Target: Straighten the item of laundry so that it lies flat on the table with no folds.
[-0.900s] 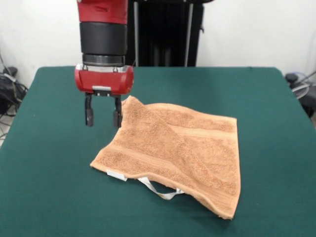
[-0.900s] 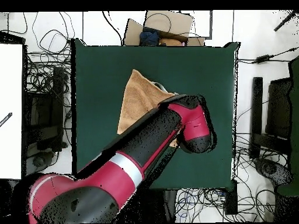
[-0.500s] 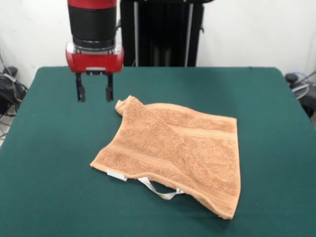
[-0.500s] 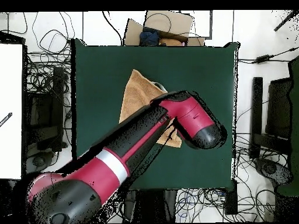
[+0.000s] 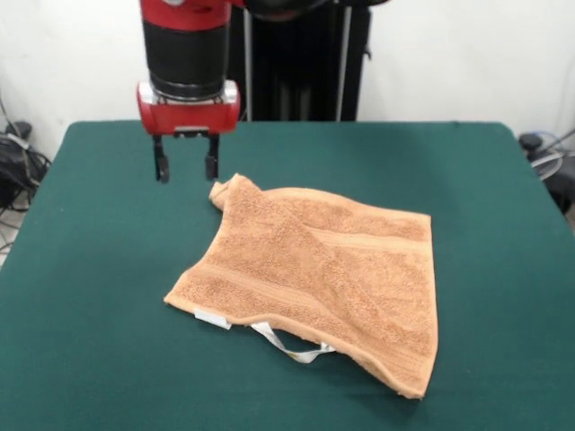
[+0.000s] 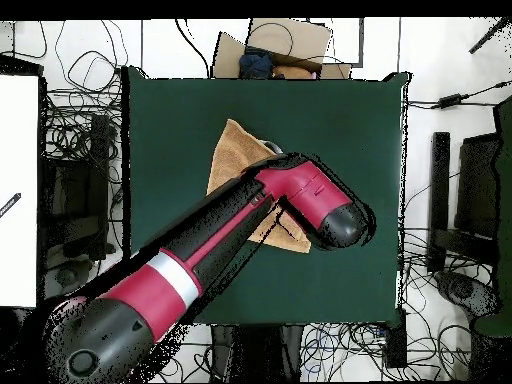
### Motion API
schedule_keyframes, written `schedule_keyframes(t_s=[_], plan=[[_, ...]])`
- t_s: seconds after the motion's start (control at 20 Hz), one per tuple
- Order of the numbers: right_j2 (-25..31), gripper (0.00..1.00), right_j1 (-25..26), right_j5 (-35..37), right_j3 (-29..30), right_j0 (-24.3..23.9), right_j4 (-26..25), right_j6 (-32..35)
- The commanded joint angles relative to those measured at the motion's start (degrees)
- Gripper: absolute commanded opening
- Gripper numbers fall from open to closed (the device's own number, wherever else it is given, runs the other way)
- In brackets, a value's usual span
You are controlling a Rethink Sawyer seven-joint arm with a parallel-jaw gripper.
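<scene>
Here the orange-tan terry towel [image 5: 323, 274] lies near the middle of the dark green felt counter [image 5: 485, 180], a rough square skewed and rumpled. A diagonal ridge runs across its looped pile, one far corner curls up in a small peak, and woven bands cross near its edges. A small white tag [image 5: 212, 318] and a thin white loop show at the near edge. The hand [image 5: 187, 166] hangs open and empty above the felt, just beside the raised corner, its two dark fingers [image 5: 161, 165] apart.
</scene>
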Motion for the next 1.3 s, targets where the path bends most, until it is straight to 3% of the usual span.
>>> schedule_keyframes(t_s=[0.05,0.85,1.3], plan=[[4.5,1.00,5.4,2.6,-4.4,2.1,4.6,20.5],[4.7,1.00,11.5,10.5,-7.3,5.4,12.4,24.6],[1.9,1.00,19.6,23.0,-10.5,6.1,15.3,24.5]])
